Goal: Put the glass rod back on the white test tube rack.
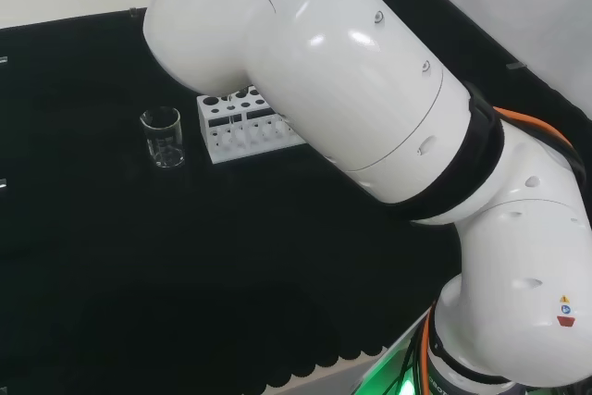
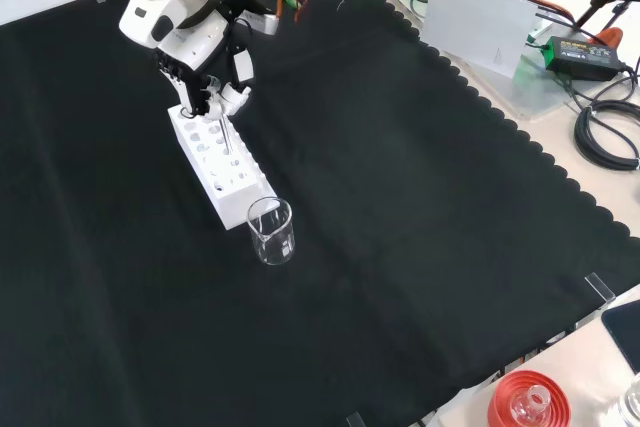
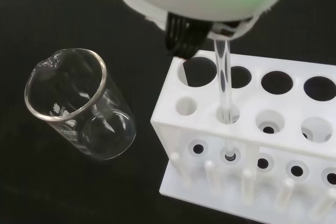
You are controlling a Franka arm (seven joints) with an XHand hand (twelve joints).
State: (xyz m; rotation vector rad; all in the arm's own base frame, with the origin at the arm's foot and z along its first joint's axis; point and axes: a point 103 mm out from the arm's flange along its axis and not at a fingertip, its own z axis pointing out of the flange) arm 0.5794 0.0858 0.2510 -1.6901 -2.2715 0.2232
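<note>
The white test tube rack (image 2: 222, 162) stands on the black cloth, with a row of pegs along its base (image 3: 252, 177). The hand (image 2: 205, 57) hovers just above the rack's far end in the front view, its fingers (image 2: 232, 97) curled round the top of the glass rod (image 2: 226, 137). The rod (image 3: 224, 82) stands nearly upright, and its lower end sits in a small hole of the rack (image 3: 252, 124). In the head view the rack (image 1: 245, 127) shows left of the big arm link. An empty clear beaker (image 2: 271, 231) stands right beside the rack's near end.
The beaker (image 3: 79, 103) stands close to the rack's corner, also seen as beaker (image 1: 163, 137). A red ribbed stand with a flask (image 2: 528, 402) sits off the cloth at the front view's bottom right. A white sheet (image 2: 478, 22) and cables (image 2: 605, 132) lie past the cloth's scalloped edge.
</note>
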